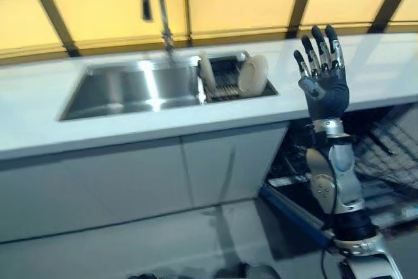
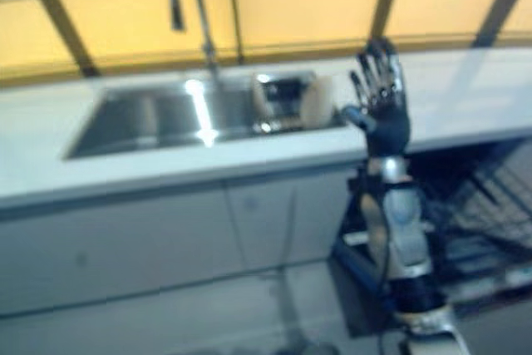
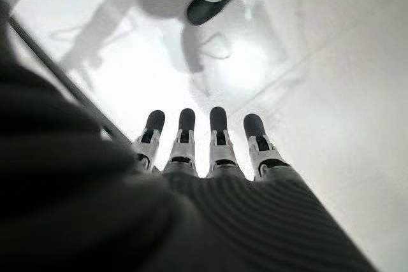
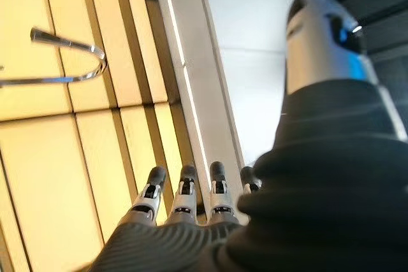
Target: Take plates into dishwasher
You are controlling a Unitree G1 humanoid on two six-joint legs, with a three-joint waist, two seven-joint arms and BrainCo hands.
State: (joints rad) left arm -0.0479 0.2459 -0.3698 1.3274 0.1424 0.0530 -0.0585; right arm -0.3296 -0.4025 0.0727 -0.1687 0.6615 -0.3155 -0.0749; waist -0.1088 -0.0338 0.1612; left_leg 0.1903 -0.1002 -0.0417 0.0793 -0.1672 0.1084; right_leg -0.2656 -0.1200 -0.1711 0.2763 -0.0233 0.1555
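Note:
Two beige plates stand on edge in a dark rack [image 1: 225,83] at the right end of the steel sink [image 1: 130,89]: one plate [image 1: 206,68] on the left, one plate [image 1: 253,74] on the right. My right hand [image 1: 324,76] is raised upright over the counter's front edge, right of the plates, fingers straight and spread, holding nothing. It also shows in its wrist view [image 4: 185,208]. My left hand [image 3: 204,157] shows only in its wrist view, fingers straight, pointing down at the floor, empty. The open dishwasher [image 1: 385,155] lies below the counter at right.
A tall faucet [image 1: 160,4] rises behind the sink. The white counter [image 1: 39,129] runs across, with grey cabinet doors [image 1: 130,181] below. The dishwasher's lowered door and pulled-out racks [image 1: 392,187] fill the lower right. A yellow tiled wall is behind.

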